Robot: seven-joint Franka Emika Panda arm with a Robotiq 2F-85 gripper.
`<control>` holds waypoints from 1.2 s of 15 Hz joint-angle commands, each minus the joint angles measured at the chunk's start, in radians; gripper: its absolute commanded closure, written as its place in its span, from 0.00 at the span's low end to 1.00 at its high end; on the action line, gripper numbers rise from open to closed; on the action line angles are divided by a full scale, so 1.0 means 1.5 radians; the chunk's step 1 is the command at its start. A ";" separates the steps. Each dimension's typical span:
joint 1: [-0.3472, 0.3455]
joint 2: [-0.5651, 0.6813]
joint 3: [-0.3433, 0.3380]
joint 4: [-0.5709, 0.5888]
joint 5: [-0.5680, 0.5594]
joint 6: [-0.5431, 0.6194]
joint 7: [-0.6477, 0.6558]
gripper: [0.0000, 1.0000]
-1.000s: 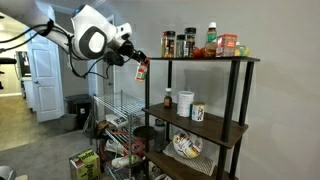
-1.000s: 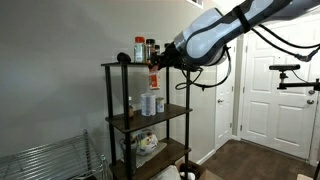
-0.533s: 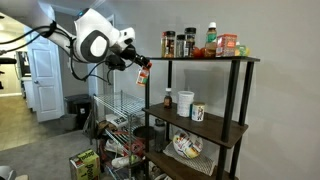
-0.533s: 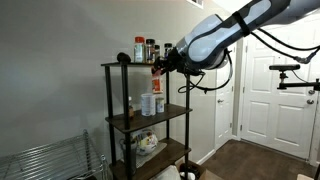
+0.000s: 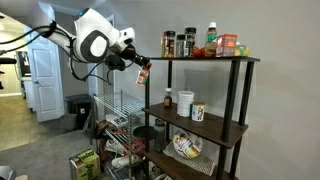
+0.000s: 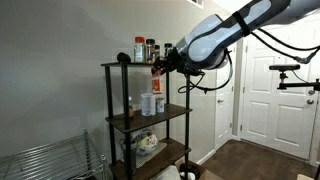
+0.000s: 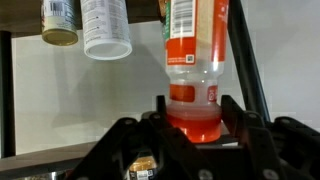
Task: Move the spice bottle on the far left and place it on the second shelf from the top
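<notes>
The spice bottle (image 5: 143, 70) has a clear body, a red-orange label and a red cap. It hangs tilted in the air beside the front corner of the black shelving unit, near top-shelf height. My gripper (image 5: 137, 65) is shut on it. An exterior view shows the spice bottle (image 6: 156, 70) at the gripper (image 6: 162, 67) beside the upper frame post. In the wrist view the spice bottle (image 7: 193, 60) sits between the black fingers of the gripper (image 7: 195, 108). The second shelf (image 5: 222, 128), a dark-brown board, lies below; it also shows as the second shelf (image 6: 165, 114).
Dark spice jars (image 5: 168, 44), a white-capped bottle (image 5: 211, 37) and a box (image 5: 229, 45) stand on the top shelf. A white jar (image 5: 186, 103) and a can (image 5: 198, 112) stand on the second shelf. A silver wire rack (image 5: 118, 110) stands beside the unit. A door (image 6: 262, 90) stands behind the arm.
Over the last second the gripper has lowered the bottle slightly and tilted it next to the shelf corner. In the last half second nothing has moved.
</notes>
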 commanded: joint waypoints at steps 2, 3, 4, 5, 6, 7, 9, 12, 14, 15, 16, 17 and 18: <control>0.003 -0.001 0.000 -0.007 0.003 0.010 0.002 0.69; 0.004 -0.003 0.001 -0.017 0.008 0.028 0.007 0.69; 0.003 -0.004 0.002 -0.025 0.012 0.043 0.014 0.69; 0.008 -0.005 -0.001 -0.036 0.017 0.061 0.018 0.69; 0.013 -0.004 -0.003 -0.044 0.019 0.075 0.020 0.69; 0.006 -0.004 0.001 -0.055 0.018 0.093 0.027 0.69; -0.001 0.003 0.006 -0.075 0.018 0.144 0.036 0.69; -0.019 0.021 0.019 -0.100 0.020 0.226 0.035 0.69; -0.037 0.007 0.030 -0.078 0.030 0.195 0.030 0.69; -0.048 0.014 0.038 -0.076 0.034 0.195 0.026 0.69; -0.062 0.017 0.049 -0.069 0.040 0.191 0.022 0.69; -0.079 0.019 0.063 -0.062 0.049 0.188 0.018 0.69; -0.096 0.022 0.077 -0.055 0.055 0.186 0.015 0.69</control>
